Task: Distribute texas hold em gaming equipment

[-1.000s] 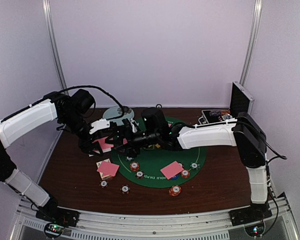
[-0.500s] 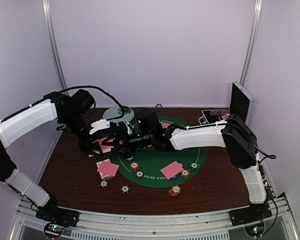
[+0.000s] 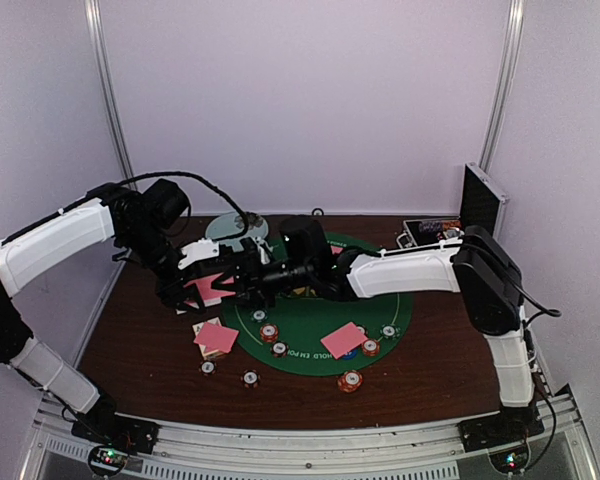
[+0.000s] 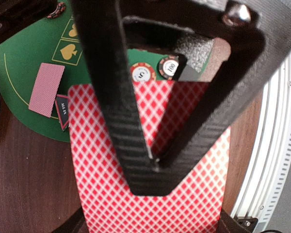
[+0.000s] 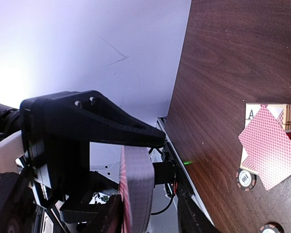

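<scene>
Your table [image 3: 130, 350] carries a round green mat [image 3: 310, 322], and both arms meet over its left edge. The left gripper [image 4: 153, 167] grips, with its jaws still wide apart, a stack of cards [image 4: 102, 189], held off the surface above the bare wood just beside the mat.

From the left wrist you look square at the stack's red-diamond back, and its long axis runs up and down that view. From the right wrist the same stack shows edge-on, standing upright in the view.

The right gripper [image 3: 246, 280] is partly open and closing, with a finger [image 5: 184, 218] on each side of the stack. You cannot tell whether either pad touches it.

Nearer you, left of the mat, a card box [image 5: 262, 109] lies flat. One card [image 5: 271, 153] lies back-up across it, turned cornerwise and overhanging.

Another card [image 3: 342, 340] lies back-up on the mat's near part. A third card [image 4: 46, 89] lies on the mat with a small red-black marker [image 4: 62, 110] at its corner.

Striped chips [image 3: 269, 332] sit scattered along the mat's near rim, a few of them on the wood.
</scene>
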`<state>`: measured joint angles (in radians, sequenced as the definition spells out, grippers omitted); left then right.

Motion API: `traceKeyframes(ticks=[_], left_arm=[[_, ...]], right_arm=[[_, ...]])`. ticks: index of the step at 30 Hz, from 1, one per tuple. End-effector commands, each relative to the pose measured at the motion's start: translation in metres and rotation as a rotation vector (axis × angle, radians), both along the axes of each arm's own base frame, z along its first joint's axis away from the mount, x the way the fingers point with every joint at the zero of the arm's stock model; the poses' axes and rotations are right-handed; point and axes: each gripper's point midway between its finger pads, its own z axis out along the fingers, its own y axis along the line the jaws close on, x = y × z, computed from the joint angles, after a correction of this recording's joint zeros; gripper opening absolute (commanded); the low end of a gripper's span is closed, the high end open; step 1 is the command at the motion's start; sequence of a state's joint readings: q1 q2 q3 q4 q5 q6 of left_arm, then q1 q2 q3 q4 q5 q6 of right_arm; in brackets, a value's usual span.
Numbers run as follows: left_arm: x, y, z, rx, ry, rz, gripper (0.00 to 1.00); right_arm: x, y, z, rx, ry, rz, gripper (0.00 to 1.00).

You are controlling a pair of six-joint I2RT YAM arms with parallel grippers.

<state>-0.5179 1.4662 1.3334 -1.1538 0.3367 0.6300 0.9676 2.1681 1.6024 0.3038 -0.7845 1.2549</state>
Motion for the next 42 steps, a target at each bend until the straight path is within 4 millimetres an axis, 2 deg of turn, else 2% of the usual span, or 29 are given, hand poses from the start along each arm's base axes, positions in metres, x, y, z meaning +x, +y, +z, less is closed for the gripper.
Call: traceKeyframes(ticks=[1,14,25,31,34,38,42], left_arm=[[0.002,-0.004,0.015,-0.047,-0.042,-0.01,0.0],[0.002,-0.003,0.015,-0.04,-0.045,-0.01,0.0],[0.002,-0.002,0.016,-0.033,-0.048,-0.012,0.0],[0.002,-0.001,0.015,-0.03,-0.047,-0.012,0.0],[0.001,-0.001,0.015,-0.028,-0.046,-0.013,0.0],[0.001,0.0,0.015,-0.025,-0.048,-0.013,0.0],[0.002,0.0,0.015,-0.026,-0.048,-0.014,0.0]], right_arm=[[0.002,-0.013,0.011,-0.01,-0.017,-0.017,0.38],[-0.004,-0.025,0.025,-0.009,-0.028,-0.01,0.17],[0.002,-0.043,0.03,-0.037,-0.036,-0.019,0.0],[0.008,-0.055,0.036,-0.037,-0.039,-0.03,0.0],[0.019,-0.068,0.036,-0.058,-0.048,-0.049,0.0],[0.047,-0.088,0.032,-0.07,-0.055,-0.095,0.0],[0.075,-0.092,0.019,-0.096,-0.051,-0.114,0.0]])
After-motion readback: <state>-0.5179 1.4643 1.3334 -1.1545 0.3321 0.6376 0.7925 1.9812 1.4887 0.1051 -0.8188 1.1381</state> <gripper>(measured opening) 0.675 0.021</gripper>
